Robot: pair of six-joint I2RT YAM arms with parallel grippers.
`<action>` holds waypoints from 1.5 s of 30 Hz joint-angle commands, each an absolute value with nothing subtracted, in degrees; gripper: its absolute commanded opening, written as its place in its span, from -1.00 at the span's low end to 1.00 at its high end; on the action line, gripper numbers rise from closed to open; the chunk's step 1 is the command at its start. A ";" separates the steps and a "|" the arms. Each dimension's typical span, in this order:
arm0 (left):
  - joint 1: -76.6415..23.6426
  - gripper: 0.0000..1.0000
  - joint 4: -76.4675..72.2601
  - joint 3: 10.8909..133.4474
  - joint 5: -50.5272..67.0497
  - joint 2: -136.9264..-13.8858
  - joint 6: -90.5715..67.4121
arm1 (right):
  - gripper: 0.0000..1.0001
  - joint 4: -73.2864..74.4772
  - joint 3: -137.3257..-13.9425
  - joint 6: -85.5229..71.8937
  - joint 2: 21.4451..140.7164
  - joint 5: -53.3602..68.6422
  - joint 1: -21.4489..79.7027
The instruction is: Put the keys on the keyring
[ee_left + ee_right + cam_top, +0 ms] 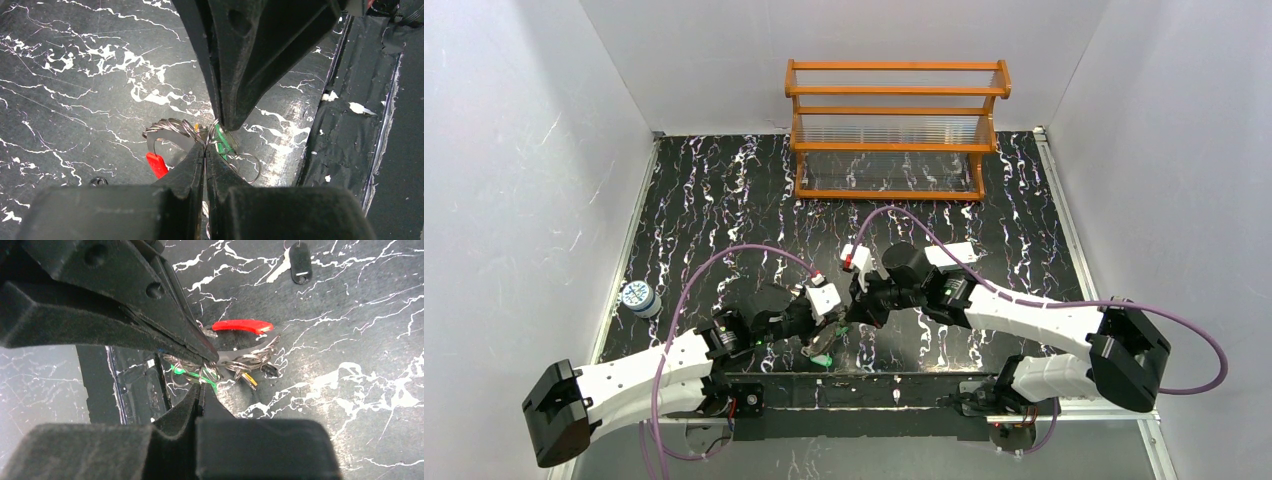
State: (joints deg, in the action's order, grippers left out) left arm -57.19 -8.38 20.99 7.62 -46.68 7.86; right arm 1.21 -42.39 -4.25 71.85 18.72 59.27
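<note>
Both grippers meet over a small tangle near the table's front edge. The keyring point(235, 356) is a curved band with a red part point(157, 164) and thin metal loops point(170, 127). A green key point(226, 145) hangs in the loops, also the green key point(192, 374) in the right wrist view, with a yellow key point(250, 381) beside it. My left gripper point(206, 146) is shut, its tips pinching the metal loops. My right gripper point(201, 385) is shut on a thin wire ring at the green key. From above, the left gripper point(829, 322) and right gripper point(856, 312) hide most of the tangle.
A wooden rack point(896, 130) stands at the back. A small white-and-blue round container point(638, 298) sits at the left edge. A metal key with a black tag point(300, 262) lies apart on the marbled mat. The taped front edge point(350, 125) runs right beside the tangle.
</note>
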 commanded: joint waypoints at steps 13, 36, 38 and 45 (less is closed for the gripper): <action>-57.48 -1.00 -9.67 20.74 9.06 -45.14 7.12 | -0.97 2.49 -47.14 -2.93 74.44 16.83 59.08; -57.48 -1.00 -9.31 20.24 8.83 -42.02 6.92 | -0.97 3.33 -44.83 -4.73 74.09 12.70 59.07; -57.48 -1.00 -9.39 20.06 8.76 -41.62 6.80 | -0.97 3.34 -44.78 -4.82 74.28 12.72 59.06; -57.42 -1.00 -9.84 19.51 8.63 -40.64 6.42 | -0.97 3.11 -44.72 -4.51 74.54 13.20 59.13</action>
